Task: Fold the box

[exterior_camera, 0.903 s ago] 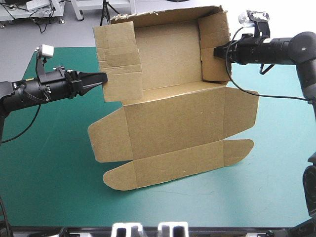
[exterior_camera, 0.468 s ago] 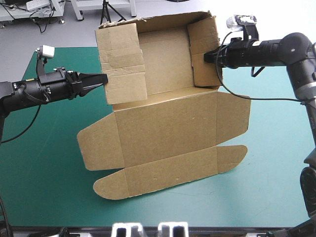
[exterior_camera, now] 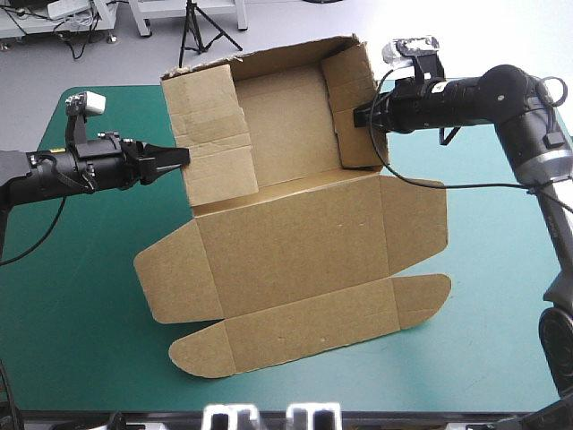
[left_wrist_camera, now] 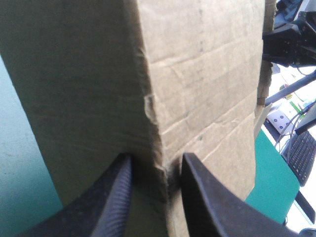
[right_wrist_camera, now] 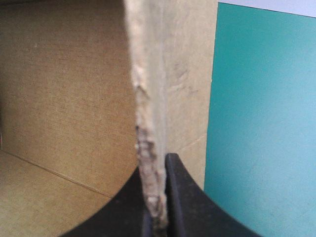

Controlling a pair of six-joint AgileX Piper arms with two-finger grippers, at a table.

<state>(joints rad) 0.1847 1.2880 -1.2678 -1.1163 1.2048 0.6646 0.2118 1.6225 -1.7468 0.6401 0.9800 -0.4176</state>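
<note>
The brown box (exterior_camera: 295,233) is held up over the teal-green table, its back and side walls raised into an open tray. Its lid (exterior_camera: 295,309) hangs flat toward the front with rounded flaps. My left gripper (exterior_camera: 182,159) is part open around the outer edge of the left wall (exterior_camera: 210,134). In the left wrist view, the black fingers (left_wrist_camera: 118,190) straddle the board's folded corner (left_wrist_camera: 197,74). My right gripper (exterior_camera: 360,116) is shut on the right wall (exterior_camera: 358,98). In the right wrist view, that wall's worn edge (right_wrist_camera: 148,123) runs straight out from between the fingers (right_wrist_camera: 178,190).
Bare teal-green cover (exterior_camera: 501,269) lies to the right, to the left and in front of the box. The right arm's black cable (exterior_camera: 466,184) hangs across the table's right side. The box's far wall reaches past the table's far edge.
The box has shifted to the left and turned slightly, its right wall carried leftward by my right gripper. My left gripper has shifted a little, still on the left wall.
</note>
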